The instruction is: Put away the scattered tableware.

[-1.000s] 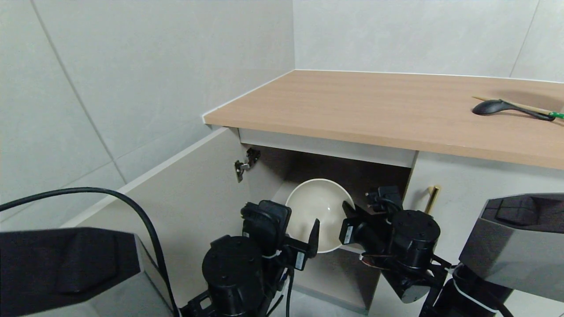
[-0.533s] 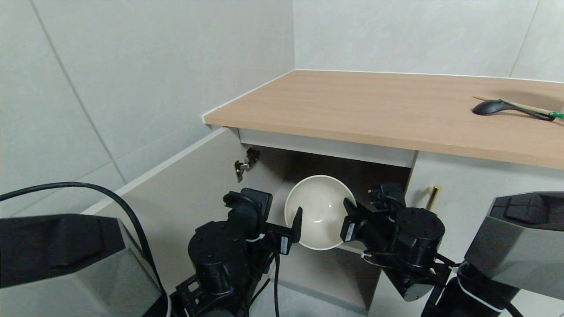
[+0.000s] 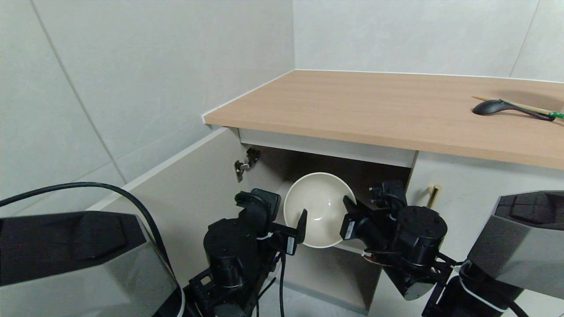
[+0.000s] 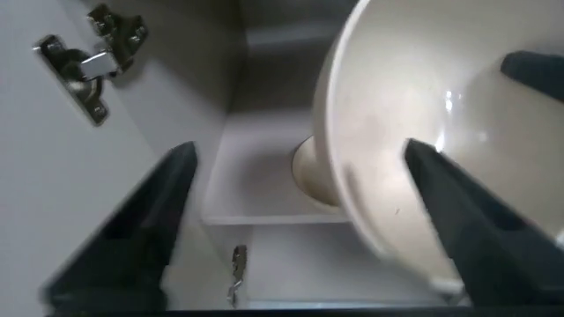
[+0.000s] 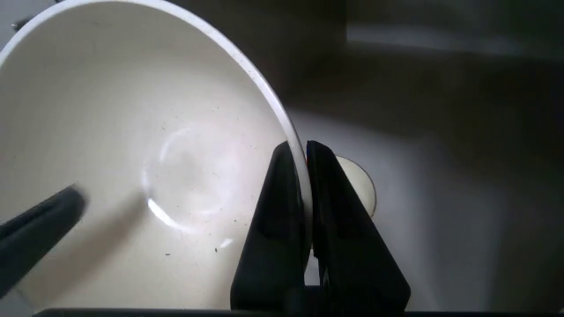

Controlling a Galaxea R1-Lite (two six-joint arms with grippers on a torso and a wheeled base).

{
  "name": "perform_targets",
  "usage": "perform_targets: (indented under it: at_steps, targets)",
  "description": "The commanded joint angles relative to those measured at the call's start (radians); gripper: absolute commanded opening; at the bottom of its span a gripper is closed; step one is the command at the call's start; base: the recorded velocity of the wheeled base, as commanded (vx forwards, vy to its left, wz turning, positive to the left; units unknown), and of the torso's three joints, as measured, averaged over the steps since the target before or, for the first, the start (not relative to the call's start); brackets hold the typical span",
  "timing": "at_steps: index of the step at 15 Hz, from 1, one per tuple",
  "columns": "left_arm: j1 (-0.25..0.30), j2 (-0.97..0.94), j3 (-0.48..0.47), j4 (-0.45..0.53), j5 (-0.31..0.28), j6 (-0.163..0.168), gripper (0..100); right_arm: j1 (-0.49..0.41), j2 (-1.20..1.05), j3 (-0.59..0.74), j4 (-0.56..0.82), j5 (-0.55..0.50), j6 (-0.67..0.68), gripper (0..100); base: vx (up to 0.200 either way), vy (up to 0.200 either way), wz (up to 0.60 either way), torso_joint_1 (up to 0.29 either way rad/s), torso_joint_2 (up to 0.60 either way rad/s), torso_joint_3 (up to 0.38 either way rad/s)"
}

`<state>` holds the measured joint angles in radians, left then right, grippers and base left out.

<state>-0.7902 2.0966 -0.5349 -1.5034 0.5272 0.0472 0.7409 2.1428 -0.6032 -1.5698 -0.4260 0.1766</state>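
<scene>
R gripper point(image 5: 304, 180) clamped on rim of the round cream ceramic bowl point(image 3: 319, 204) — L gripper point(image 4: 295, 189) spread wide, straddling opp. rim.

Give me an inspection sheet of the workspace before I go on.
Surface: wooden countertop above an open cabinet.
Job's things: cream bowl tilted at the cabinet opening; black spoon and chopsticks lie on the countertop's right end.
Clutter: nothing seen.
Grippers: right gripper shut on the bowl's rim; left gripper open, fingers astride the rim's other side.
Cables: black cable loops over the left arm.
Surroundings: tiled walls; cabinet door stands open to the left.
</scene>
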Motion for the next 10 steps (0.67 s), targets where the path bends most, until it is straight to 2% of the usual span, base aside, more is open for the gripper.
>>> perform_targets:
  at_steps: [1, 6, 7, 10]
  targets:
    - [0.005, 0.017, -0.02, 0.003, 0.0, -0.003, 0, 0.002, -0.003, 0.0, -0.001, 0.0, 0.0, 0, 0.0, 0.0, 0.0, 0.0, 0.0, 0.0]
    - [0.005, 0.011, -0.011, -0.001, 0.0, -0.004, 0, 0.002, -0.001, -0.001, -0.001, 0.001, 0.001, 0, 0.0, 0.0, 0.0, 0.0, 0.0, 0.0]
    - [0.003, 0.013, -0.011, -0.003, 0.0, -0.004, 0, 0.002, 0.002, -0.001, -0.001, 0.001, 0.003, 100, 0.0, 0.0, 0.0, 0.0, 0.0, 0.0]
    - [0.003, 0.011, -0.01, -0.004, 0.0, -0.004, 0, 0.003, 0.017, -0.004, -0.001, 0.001, 0.007, 100, 0.0, 0.0, 0.0, 0.0, 0.0, 0.0]
